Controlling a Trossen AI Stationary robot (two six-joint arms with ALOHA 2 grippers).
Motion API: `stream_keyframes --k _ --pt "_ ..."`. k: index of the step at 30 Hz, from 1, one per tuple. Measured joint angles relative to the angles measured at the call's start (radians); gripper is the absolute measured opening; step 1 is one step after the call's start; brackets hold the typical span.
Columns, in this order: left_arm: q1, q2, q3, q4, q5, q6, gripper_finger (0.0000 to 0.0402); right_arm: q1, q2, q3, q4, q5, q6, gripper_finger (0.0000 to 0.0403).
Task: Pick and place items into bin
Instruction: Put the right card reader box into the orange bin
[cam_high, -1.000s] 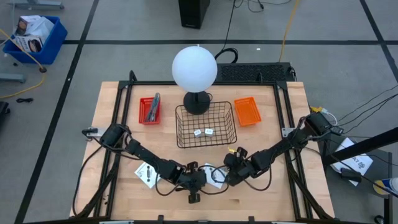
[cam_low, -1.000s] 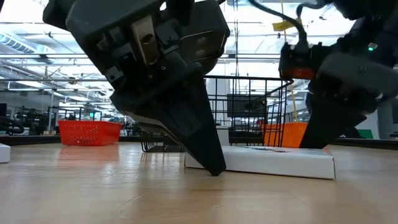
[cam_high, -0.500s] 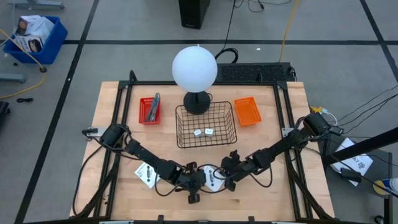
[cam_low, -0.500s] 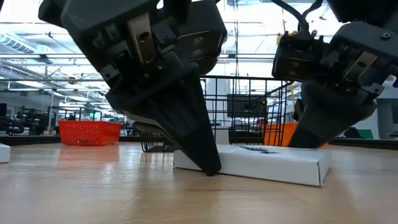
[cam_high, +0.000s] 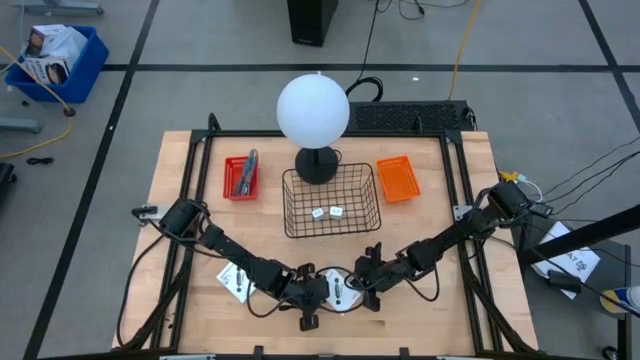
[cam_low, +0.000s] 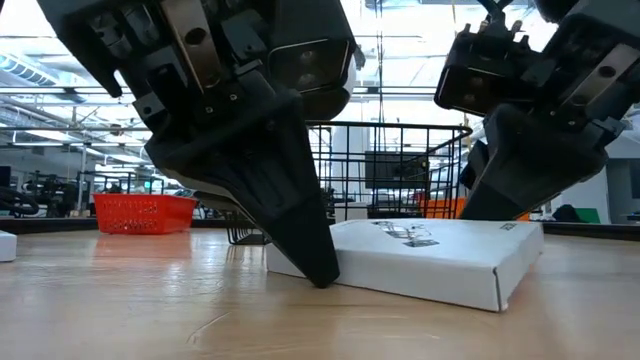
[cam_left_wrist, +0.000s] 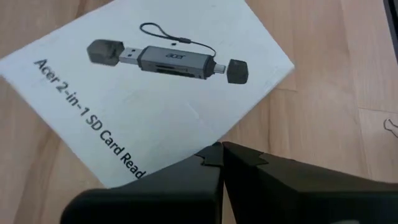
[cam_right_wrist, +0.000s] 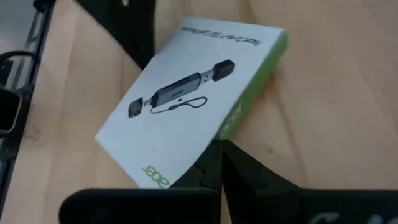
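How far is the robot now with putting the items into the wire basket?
Done: two small white items lie in the wire basket. In hand: the left end effector and right end effector, both shut, press on opposite edges of the white card-reader box, which is tilted, one side off the table. Left: that box and another white box beside the left arm.

Two red-orange trays (cam_high: 240, 178) are sitting on the table, one wire basket (cam_high: 332, 228), one globe lamp (cam_high: 313, 109). Two white boxes (cam_high: 343, 290) are lying on the wood, two small white cubes (cam_high: 327, 212) in the basket.
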Motion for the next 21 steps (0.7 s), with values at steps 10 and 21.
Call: stream_keyframes --k 10,21 --pt "0.000 0.000 -0.002 0.002 0.000 0.005 0.0024 0.027 -0.006 0.007 0.149 -0.070 -0.049 0.0000" --pt "0.009 0.008 -0.002 0.079 -0.039 0.003 0.0020 0.018 -0.005 0.010 0.097 0.051 -0.022 0.0000"
